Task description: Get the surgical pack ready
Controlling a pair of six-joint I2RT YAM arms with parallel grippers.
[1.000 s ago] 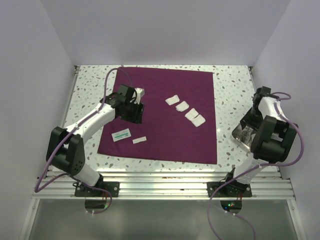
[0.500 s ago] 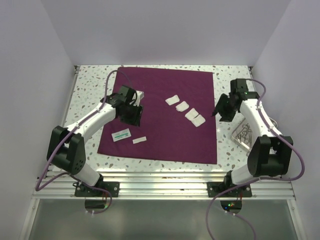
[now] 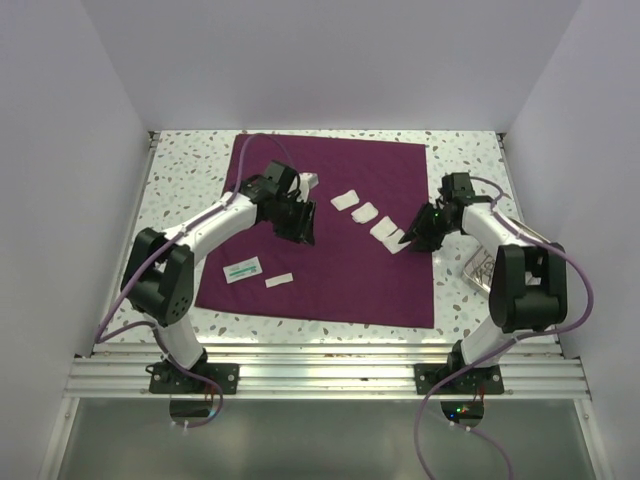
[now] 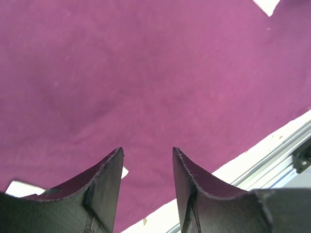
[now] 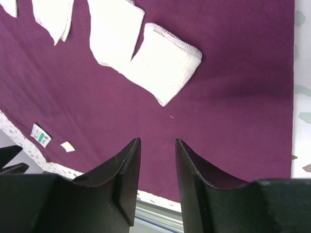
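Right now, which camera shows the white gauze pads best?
The top camera: all four gauze pads lie whole in a row on the purple cloth. The right wrist camera shows them closer but crops some at its edge. The left wrist camera catches only one white corner.

Bright, even overhead light w/ soft shadows on surgical pack point(image 3: 340, 270); wrist-cam foregrounds slightly blurred.

One drape point(image 3: 340, 275), four gauze squares point(image 3: 364, 211), one tray point(image 3: 476, 272), one packet point(image 3: 242, 270), one strip point(image 3: 279, 281)
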